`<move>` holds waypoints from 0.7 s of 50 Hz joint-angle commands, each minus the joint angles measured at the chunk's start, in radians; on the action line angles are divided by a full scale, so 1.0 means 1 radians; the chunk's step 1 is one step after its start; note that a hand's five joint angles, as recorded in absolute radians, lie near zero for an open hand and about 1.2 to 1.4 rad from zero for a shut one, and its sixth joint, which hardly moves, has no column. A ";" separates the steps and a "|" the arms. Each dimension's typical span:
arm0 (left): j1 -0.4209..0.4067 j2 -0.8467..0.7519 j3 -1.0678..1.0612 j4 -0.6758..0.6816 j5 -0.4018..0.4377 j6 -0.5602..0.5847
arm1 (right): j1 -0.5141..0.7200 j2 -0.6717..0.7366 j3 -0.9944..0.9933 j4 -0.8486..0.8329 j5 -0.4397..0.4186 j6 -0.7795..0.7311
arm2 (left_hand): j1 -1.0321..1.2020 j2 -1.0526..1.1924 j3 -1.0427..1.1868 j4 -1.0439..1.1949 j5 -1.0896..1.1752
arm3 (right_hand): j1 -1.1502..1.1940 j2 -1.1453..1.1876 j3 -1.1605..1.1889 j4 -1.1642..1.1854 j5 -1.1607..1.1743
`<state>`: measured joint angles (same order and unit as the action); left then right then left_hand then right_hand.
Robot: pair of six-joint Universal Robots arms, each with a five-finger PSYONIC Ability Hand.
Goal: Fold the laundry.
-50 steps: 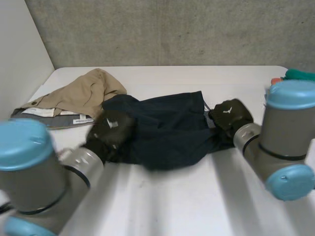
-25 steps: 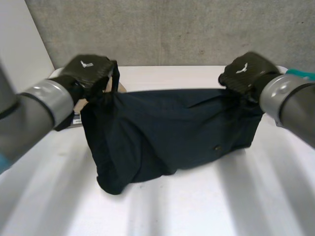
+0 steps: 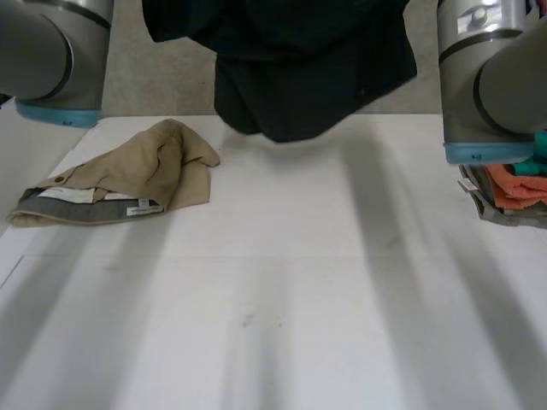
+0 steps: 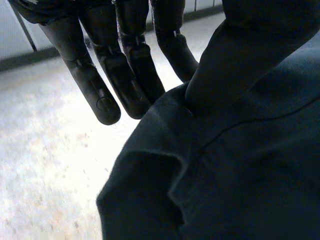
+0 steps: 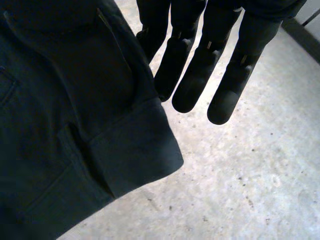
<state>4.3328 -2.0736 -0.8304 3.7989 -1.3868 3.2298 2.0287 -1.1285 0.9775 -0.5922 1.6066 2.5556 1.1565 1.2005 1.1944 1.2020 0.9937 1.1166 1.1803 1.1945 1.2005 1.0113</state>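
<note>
Dark garment (image 3: 308, 77) hangs at top centre, off the table (image 3: 299, 282) — left hand (image 4: 127, 65) pinches an edge under its thumb, right hand (image 5: 197, 75) likewise (thumb hidden) — keep both pinches tight, lower it flat, level.

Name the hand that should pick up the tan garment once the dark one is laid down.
Probably the left hand. The tan garment lies on the table on its arm's side; the right arm stands over the folded pile. The dark garment hangs aloft now.
</note>
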 commanded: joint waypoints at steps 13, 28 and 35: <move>-0.015 0.070 -0.688 -0.272 0.144 0.016 | -0.016 0.118 0.351 0.449 -0.043 -0.024 | 0.240 0.196 0.202 0.194 0.228 | 0.280 0.216 0.202 0.196 0.210; -0.028 0.410 -0.921 -1.193 0.147 0.422 | -0.041 -0.246 0.745 1.033 -0.042 -0.389 | 0.240 0.196 0.202 0.194 0.228 | 0.280 0.216 0.202 0.196 0.210; -0.067 0.512 -0.934 -1.400 0.149 0.639 | -0.054 -0.402 0.796 1.121 -0.146 -0.414 | 0.240 0.196 0.202 0.194 0.228 | 0.280 0.216 0.202 0.196 0.210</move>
<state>4.2911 -1.6263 -1.7634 2.5242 -1.2359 3.7134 1.9847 -1.4187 1.7375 0.4663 1.5457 2.1610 1.1565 1.2013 1.1951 1.2021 0.9984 1.1166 1.1890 1.1947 1.2009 1.0113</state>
